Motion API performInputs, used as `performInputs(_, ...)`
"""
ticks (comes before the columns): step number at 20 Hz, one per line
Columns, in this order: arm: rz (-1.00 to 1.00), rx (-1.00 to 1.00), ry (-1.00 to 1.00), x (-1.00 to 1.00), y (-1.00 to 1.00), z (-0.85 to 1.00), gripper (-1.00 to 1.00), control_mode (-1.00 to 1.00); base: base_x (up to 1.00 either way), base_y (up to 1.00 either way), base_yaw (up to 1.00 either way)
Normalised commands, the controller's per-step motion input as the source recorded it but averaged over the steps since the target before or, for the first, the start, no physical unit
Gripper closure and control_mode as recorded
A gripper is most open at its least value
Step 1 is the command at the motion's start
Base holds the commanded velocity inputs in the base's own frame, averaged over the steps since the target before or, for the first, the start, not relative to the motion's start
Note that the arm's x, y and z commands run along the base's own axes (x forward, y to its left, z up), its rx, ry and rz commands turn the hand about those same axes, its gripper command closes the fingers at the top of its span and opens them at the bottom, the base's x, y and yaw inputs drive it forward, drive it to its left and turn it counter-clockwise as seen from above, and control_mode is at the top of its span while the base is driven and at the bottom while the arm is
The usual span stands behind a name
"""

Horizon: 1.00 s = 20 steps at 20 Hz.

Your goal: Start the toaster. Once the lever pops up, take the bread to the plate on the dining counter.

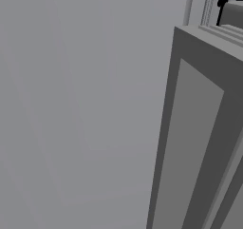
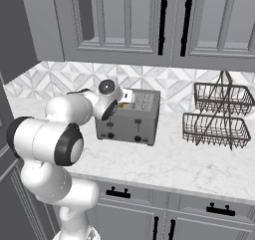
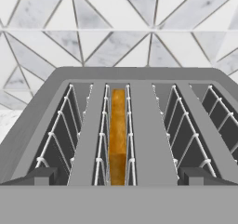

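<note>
Bread (image 3: 118, 135) sits deep in a slot of the toaster (image 2: 130, 116) on the counter (image 2: 189, 167); the claw (image 3: 119, 179) (spread wide, empty) may pinch the slot's wires instead.

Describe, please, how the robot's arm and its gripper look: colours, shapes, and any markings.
In the right base view the arm is built of glossy white, rounded segments with dark, almost black bands at the joints, and a round dark cap with a pale centre near the wrist. No cables or lettering show. In the hand view the gripper shows two small dark grey, blocky fingertips.
</note>
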Motion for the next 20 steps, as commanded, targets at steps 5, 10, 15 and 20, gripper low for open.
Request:
performInputs(5,0.00,0.00,0.00,0.00,0.00,0.00,-1.00,-1.00,0.00,0.00,0.00)
performInputs(10,0.00,0.00,0.00,0.00,0.00,0.00,-1.00,-1.00,0.00,0.00,0.00)
performInputs(15,0.00,0.00,0.00,0.00,0.00,0.00,-1.00,-1.00,0.00,0.00,0.00)
performInputs(20,0.00,0.00,0.00,0.00,0.00,0.00,-1.00,-1.00,0.00,0.00,0.00)
